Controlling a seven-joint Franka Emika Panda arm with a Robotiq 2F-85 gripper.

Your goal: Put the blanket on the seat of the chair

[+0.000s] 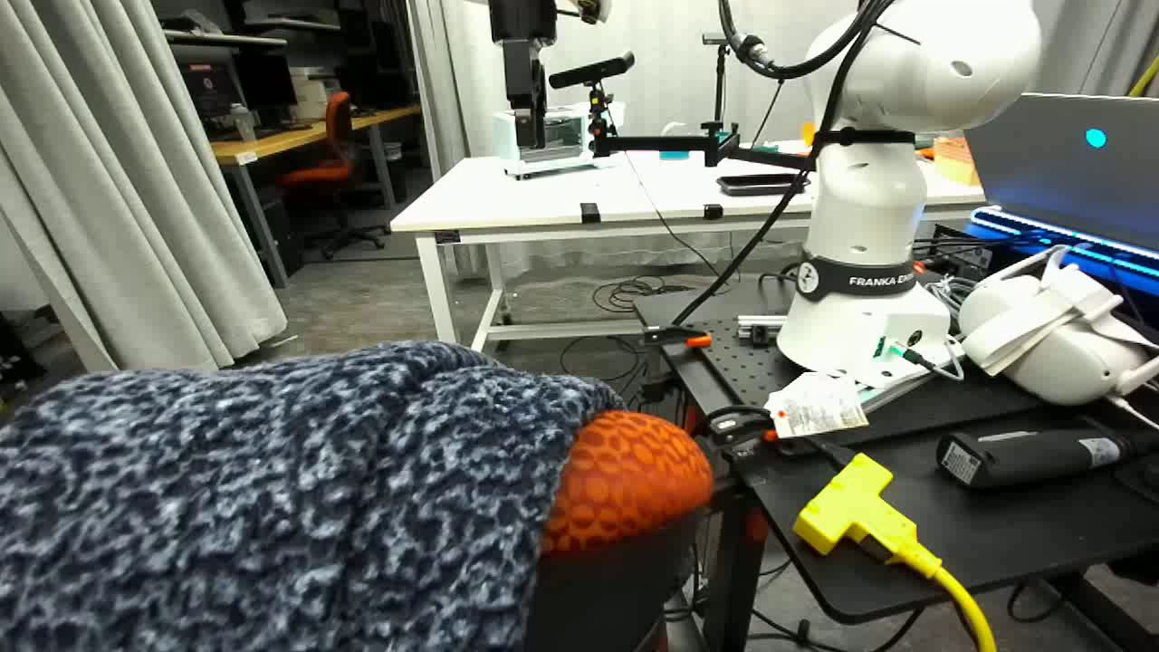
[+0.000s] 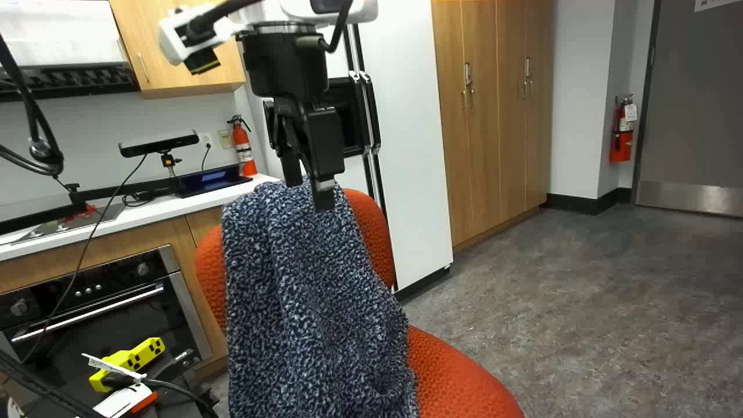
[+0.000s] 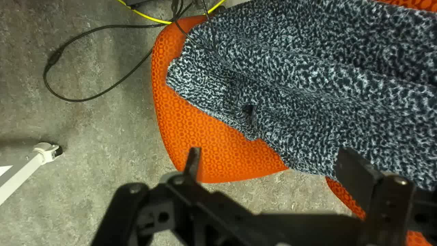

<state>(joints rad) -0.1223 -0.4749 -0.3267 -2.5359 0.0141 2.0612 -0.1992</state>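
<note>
The blanket (image 2: 313, 302), dark navy with whitish-grey speckles, hangs over the back of the orange-red chair (image 2: 464, 383) and runs down onto its seat. In the wrist view the lower end of the blanket (image 3: 307, 85) lies on part of the seat of the chair (image 3: 218, 150), and the seat's front left corner is bare. In an exterior view the blanket (image 1: 299, 507) covers most of the chair's top edge, with one orange corner of the chair (image 1: 634, 480) showing. My gripper (image 3: 269, 153) is open and empty above the chair; it also shows in both exterior views (image 2: 309, 188) (image 1: 531, 136).
A black table (image 1: 996, 543) beside the chair carries the robot base, a yellow power splitter (image 1: 856, 512) and a white headset (image 1: 1059, 335). A white table (image 1: 543, 195) stands beyond. A black cable (image 3: 75, 100) loops near the seat. A kitchen counter (image 2: 133, 212) stands behind the chair.
</note>
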